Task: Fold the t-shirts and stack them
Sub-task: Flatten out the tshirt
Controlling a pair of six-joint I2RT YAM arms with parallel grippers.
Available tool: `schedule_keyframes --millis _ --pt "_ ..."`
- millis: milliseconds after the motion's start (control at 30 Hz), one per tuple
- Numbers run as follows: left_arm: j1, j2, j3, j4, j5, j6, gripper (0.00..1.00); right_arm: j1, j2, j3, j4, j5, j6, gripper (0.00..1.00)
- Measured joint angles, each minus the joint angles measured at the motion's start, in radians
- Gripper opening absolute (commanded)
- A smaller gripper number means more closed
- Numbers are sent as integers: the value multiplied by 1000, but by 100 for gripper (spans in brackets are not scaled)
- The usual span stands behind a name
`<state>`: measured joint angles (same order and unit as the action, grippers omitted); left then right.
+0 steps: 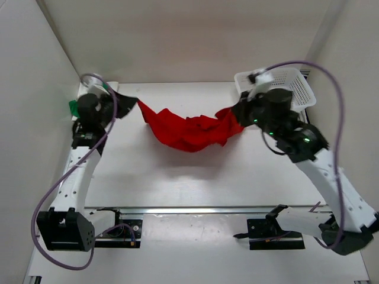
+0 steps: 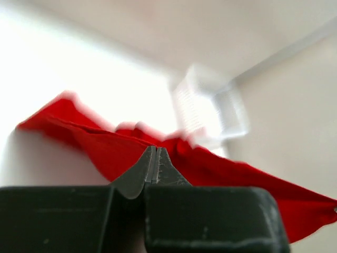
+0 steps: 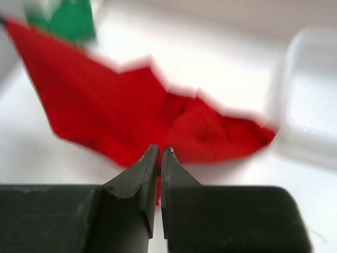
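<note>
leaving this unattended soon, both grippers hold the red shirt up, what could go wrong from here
The red t-shirt hangs bunched and sagging between the left gripper and right gripper; laid down so, it may land wrinkled. Each pinches only an edge, so cloth could slip free. The right gripper might knock the nearby basket.

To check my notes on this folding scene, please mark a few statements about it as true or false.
1. The red t-shirt hangs stretched between the left fingers and the right fingers. True.
2. The left fingers stand open. False: they are shut on the shirt's edge.
3. The white basket is at the far right. True.
4. The green t-shirt lies in the basket. False: it is at the far left, behind the left arm.
</note>
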<state>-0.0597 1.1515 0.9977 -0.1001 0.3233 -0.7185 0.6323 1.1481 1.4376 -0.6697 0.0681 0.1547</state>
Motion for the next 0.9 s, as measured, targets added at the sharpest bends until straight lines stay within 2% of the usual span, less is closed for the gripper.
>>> schedule_keyframes --millis 100,233,367,500,567,667,800,900 --pt "118 -29 149 -3 67 -44 0 -9 -66 149 30 92 3 0" --pt "294 -47 312 11 141 -161 0 139 -37 412 47 240 -45 0" --pt "382 -40 463 -1 206 -222 0 184 55 689 52 289 -104 0" --pt "409 -39 544 -27 214 -224 0 178 126 822 78 332 -171 0" --pt "392 -37 541 -39 211 -216 0 131 169 840 97 309 -186 0" --pt "357 -31 473 -58 177 -185 0 -40 245 811 106 172 -163 0" --pt "293 19 350 -89 55 -118 0 -256 438 808 105 -53 -109 0" --pt "245 78 264 -95 -19 -86 0 -338 648 810 93 -188 -80 1"
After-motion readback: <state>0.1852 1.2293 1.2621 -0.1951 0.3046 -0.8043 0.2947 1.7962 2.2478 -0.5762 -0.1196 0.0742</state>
